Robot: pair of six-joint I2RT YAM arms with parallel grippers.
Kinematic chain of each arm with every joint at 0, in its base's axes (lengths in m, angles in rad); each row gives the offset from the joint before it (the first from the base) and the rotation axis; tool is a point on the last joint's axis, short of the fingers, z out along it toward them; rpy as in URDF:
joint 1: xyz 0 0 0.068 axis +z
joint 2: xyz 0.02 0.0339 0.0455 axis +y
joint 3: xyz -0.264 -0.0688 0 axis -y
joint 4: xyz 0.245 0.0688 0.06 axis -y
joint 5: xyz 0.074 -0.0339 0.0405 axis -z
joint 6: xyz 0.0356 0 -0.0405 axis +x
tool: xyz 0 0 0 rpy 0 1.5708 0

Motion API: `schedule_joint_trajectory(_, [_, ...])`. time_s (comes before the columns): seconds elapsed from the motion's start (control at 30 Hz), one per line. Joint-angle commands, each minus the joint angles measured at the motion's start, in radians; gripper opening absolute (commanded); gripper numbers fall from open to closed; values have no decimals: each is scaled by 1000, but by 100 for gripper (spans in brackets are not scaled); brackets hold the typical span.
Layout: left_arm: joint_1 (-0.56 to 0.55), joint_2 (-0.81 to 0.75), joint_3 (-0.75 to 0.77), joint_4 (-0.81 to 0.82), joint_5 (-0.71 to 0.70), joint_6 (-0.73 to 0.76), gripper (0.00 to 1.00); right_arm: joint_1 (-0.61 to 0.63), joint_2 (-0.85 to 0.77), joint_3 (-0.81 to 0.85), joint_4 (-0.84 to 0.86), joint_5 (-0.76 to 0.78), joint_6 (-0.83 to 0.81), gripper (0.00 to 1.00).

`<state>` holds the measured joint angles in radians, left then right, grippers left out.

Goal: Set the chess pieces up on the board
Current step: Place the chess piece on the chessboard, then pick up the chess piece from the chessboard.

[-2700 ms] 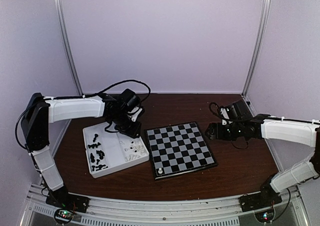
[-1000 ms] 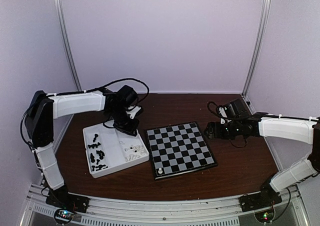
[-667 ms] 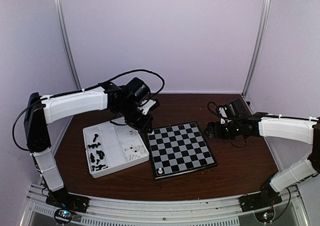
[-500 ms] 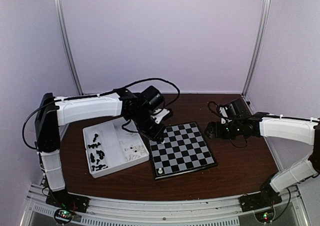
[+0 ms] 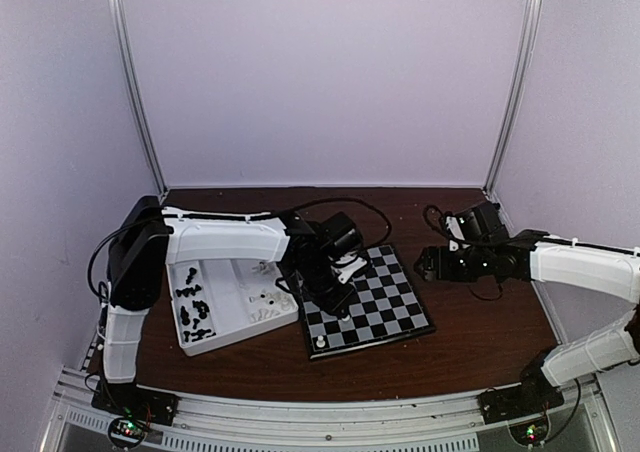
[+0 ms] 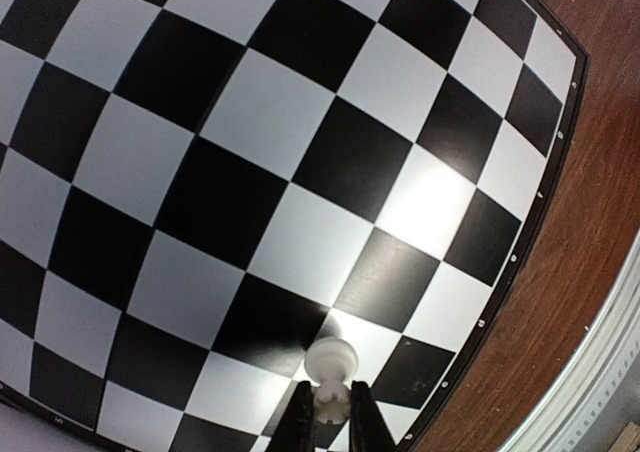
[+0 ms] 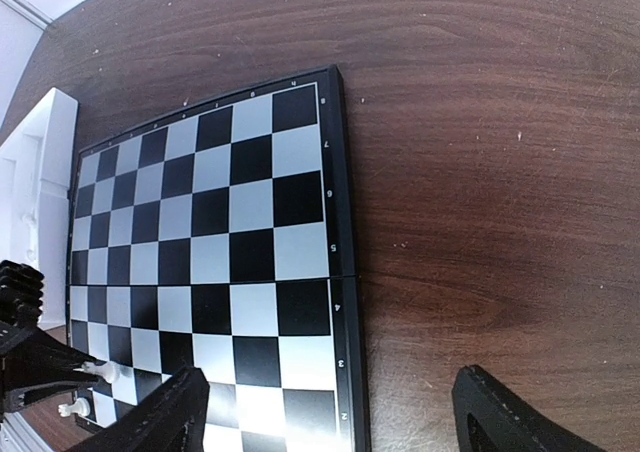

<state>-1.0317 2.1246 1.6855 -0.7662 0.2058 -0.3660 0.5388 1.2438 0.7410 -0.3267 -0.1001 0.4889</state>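
Note:
The board [image 5: 390, 302] lies at the table's middle; it also shows in the left wrist view [image 6: 250, 172] and the right wrist view [image 7: 240, 222]. My left gripper [image 5: 332, 294] hangs over its near left part, shut on a cream-white chess piece [image 6: 331, 364], held just above the squares near the rim. The right wrist view shows this piece [image 7: 101, 372] too. Another white piece [image 5: 320, 343] stands on the near left corner square and shows in the right wrist view [image 7: 78, 408]. My right gripper [image 5: 425, 264] is open and empty beside the board's right edge.
A white compartment tray [image 5: 225, 280] stands left of the board with several black pieces [image 5: 192, 314] and several white pieces [image 5: 265, 302] in it. Its edge shows in the right wrist view [image 7: 40, 172]. Brown table [image 5: 480, 332] surrounds the board.
My left arm has swung from over the tray to the right and forward, over the board's near left part, with a white piece in its jaws. The right arm has barely moved.

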Motion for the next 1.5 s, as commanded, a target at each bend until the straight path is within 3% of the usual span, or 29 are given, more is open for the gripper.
schedule_joint_trajectory(0.0, [-20, 37, 45, 33, -1, -7, 9, 6, -19, -14, 0, 5, -21, 88])
schedule_joint_trajectory(0.13, [-22, 49, 48, 30, -8, -4, 13, 6, -11, -9, 7, -9, -31, 88])
schedule_joint_trajectory(0.27, [-24, 42, 64, 14, -10, 10, 33, 7, -10, -18, 28, -36, -46, 88])
schedule_joint_trajectory(0.47, [-22, -19, 63, 3, -71, 14, 47, 31, -20, -51, 97, -109, -70, 87])
schedule_joint_trajectory(0.6, [-7, -67, 42, -6, -97, 1, 46, 64, -12, -36, 104, -126, -96, 84])
schedule_joint_trajectory(0.77, [73, -247, -184, 181, -60, -60, 42, 133, -3, -11, 89, -108, -115, 82])
schedule_joint_trajectory(0.9, [157, -347, -288, 236, -59, -81, 40, 210, 24, 25, 67, -77, -145, 80])
schedule_joint_trajectory(1.3, [302, -518, -482, 258, -164, -72, 39, 434, 295, 242, -11, 82, -184, 72])
schedule_joint_trajectory(1.47, [311, -544, -515, 251, -191, -51, 38, 466, 403, 319, -43, 91, -200, 62])
